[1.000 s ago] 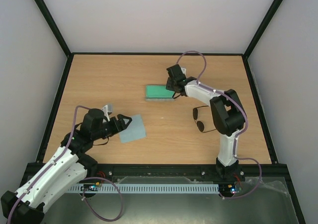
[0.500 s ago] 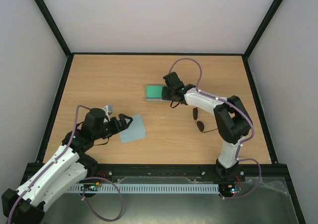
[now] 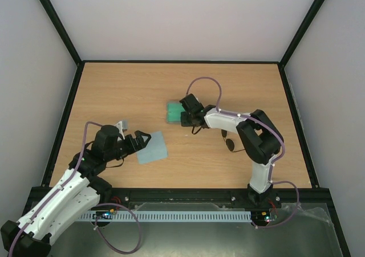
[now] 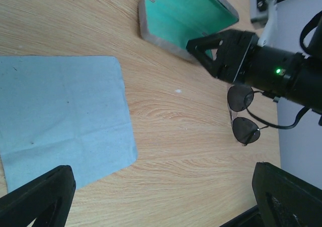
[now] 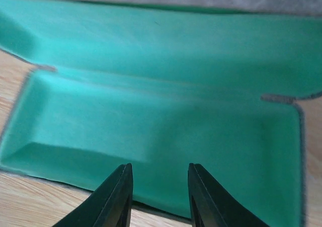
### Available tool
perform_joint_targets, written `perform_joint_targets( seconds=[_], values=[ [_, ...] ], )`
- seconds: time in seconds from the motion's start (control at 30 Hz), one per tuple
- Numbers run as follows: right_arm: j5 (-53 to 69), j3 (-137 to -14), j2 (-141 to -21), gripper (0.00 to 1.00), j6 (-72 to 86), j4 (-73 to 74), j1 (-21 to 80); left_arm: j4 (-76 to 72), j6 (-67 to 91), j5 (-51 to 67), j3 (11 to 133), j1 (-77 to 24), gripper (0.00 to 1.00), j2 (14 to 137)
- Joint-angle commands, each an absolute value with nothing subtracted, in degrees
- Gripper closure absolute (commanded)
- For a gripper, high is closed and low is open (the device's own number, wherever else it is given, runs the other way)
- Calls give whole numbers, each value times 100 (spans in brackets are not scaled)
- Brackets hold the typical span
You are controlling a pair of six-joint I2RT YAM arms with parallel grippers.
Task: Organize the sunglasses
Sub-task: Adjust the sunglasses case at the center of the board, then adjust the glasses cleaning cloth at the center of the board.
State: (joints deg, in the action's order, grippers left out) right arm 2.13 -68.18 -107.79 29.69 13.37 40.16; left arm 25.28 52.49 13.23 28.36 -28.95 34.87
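The sunglasses (image 3: 230, 140), with two dark round lenses and a thin wire frame, lie flat on the table right of centre; they also show in the left wrist view (image 4: 244, 117). The grey case (image 3: 173, 110) lies open, its green lining (image 5: 161, 111) facing up. My right gripper (image 3: 188, 113) hovers low over the case's near edge, fingers (image 5: 116, 199) a little apart with nothing between them. My left gripper (image 3: 144, 138) is wide open and empty at the left edge of the light blue cloth (image 3: 153, 147).
The cloth (image 4: 60, 117) lies flat on the wooden table (image 3: 114, 92) between the left gripper and the case (image 4: 186, 16). The right arm (image 3: 251, 131) reaches over the sunglasses. A black frame rims the table.
My right gripper has swung left and nearer, from the case's right end to its near edge, now covering part of the case. The left arm, cloth and sunglasses have not moved.
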Motion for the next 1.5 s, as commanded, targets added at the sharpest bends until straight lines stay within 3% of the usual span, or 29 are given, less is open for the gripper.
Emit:
perform_joint_targets(
  seconds=[0.0,0.4,0.6,0.93,1.47],
  values=[
    [26,-6486,-10594,67,3056,1267,4090,2597,5264,1336,2856,-2859,1,3426],
    [149,-6326,-10013,63,3233,1214,4569,2900,5196,987,2972,-2829,1,3527],
    [583,-6833,-10417,56,3285,1255,5057,3421,5247,462,3163,-2478,1,3502],
    [132,-8217,-11851,65,3111,1905,5479,3887,5150,197,3302,-2136,1,3142],
    [-250,-8507,-12410,69,3086,2151,5589,3895,5098,303,3184,-2118,1,3049]
  ],
)
